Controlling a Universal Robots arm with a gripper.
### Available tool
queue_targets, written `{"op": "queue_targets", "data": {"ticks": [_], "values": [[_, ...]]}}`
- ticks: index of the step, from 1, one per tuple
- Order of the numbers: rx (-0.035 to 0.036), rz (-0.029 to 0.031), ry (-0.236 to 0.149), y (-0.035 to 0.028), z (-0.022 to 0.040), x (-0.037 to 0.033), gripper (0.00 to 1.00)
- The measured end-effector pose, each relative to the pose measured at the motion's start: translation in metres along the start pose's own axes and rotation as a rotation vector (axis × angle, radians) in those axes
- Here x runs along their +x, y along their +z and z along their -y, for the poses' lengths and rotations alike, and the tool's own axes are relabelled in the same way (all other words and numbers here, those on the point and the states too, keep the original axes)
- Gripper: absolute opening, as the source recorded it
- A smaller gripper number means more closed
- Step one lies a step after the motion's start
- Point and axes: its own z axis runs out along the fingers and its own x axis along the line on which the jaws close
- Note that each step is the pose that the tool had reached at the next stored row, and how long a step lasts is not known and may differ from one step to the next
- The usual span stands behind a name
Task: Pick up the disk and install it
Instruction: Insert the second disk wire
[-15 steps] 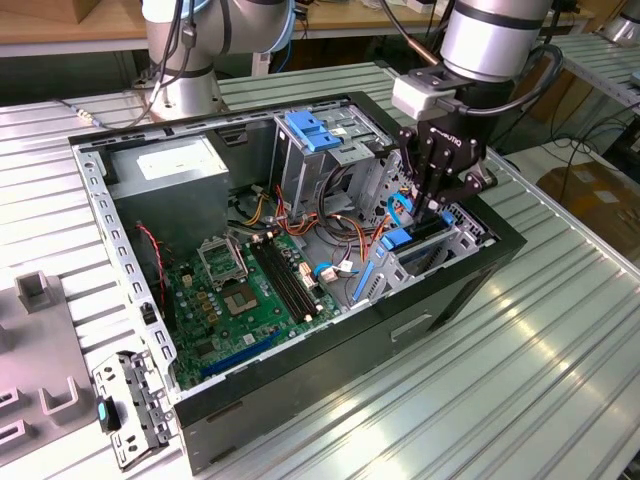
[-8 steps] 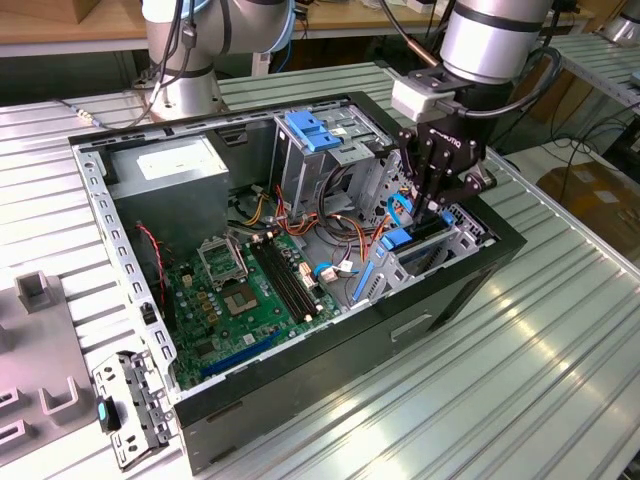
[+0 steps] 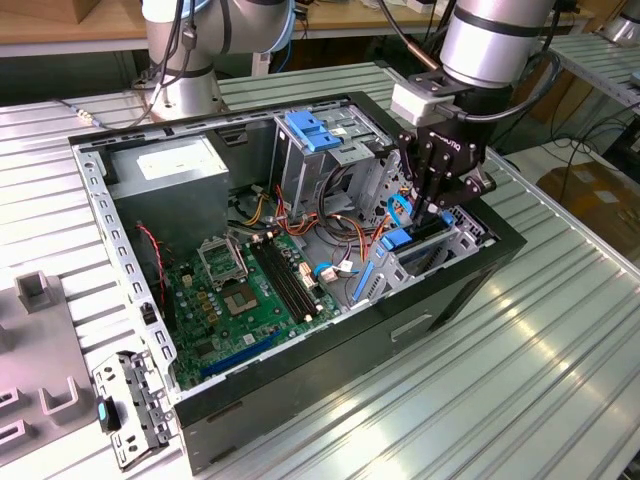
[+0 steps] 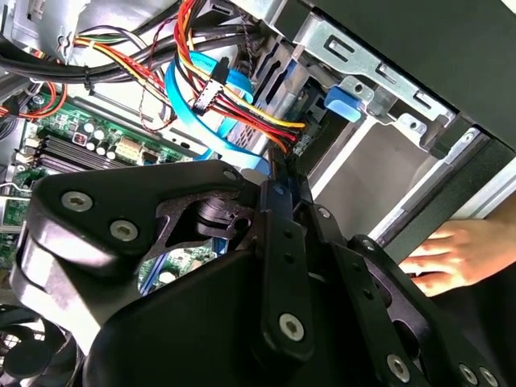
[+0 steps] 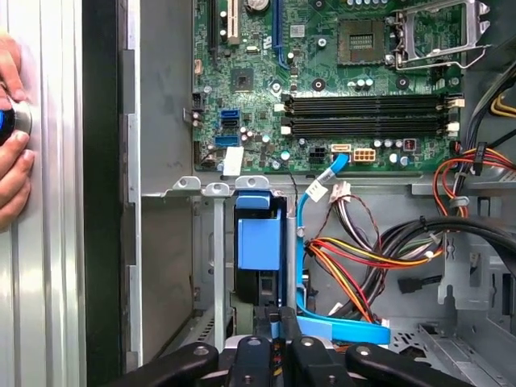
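The disk stands on edge in the drive bay at the corner of the open computer case, on the exterior view's right. Its blue carrier rail and dark end face the camera in the first wrist view. In the exterior view the blue of the disk shows just under the black gripper. The gripper reaches down into the bay with its fingers drawn close together on the disk's near end. In the second wrist view the gripper ends in fingertips pressed narrowly together beside the bay's metal wall.
Red, yellow and blue cables hang close beside the bay. The motherboard, power-supply box and a blue latch plate fill the case. A person's hand rests on the table outside the case wall. A second arm's base stands behind.
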Motion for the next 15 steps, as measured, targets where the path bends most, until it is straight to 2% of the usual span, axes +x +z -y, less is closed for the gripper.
{"op": "queue_targets", "data": {"ticks": [2,3,8,9,11,12,15], "values": [[0.0,0.0082,0.0,0.0013,0.0,0.0002,0.16],[0.0,0.0097,0.0,0.0016,0.0,0.0002,0.16],[0.0006,0.0106,0.0,0.0015,0.0,0.0002,0.16],[0.0014,0.0136,0.0,-0.0024,0.0,0.0006,0.16],[0.0013,0.0103,0.0,-0.0118,-0.0001,0.0019,0.16],[0.0013,0.0107,0.0,-0.0155,0.0001,0.0024,0.16],[0.0013,0.0109,0.0,-0.0173,0.0002,0.0026,0.16]]}}
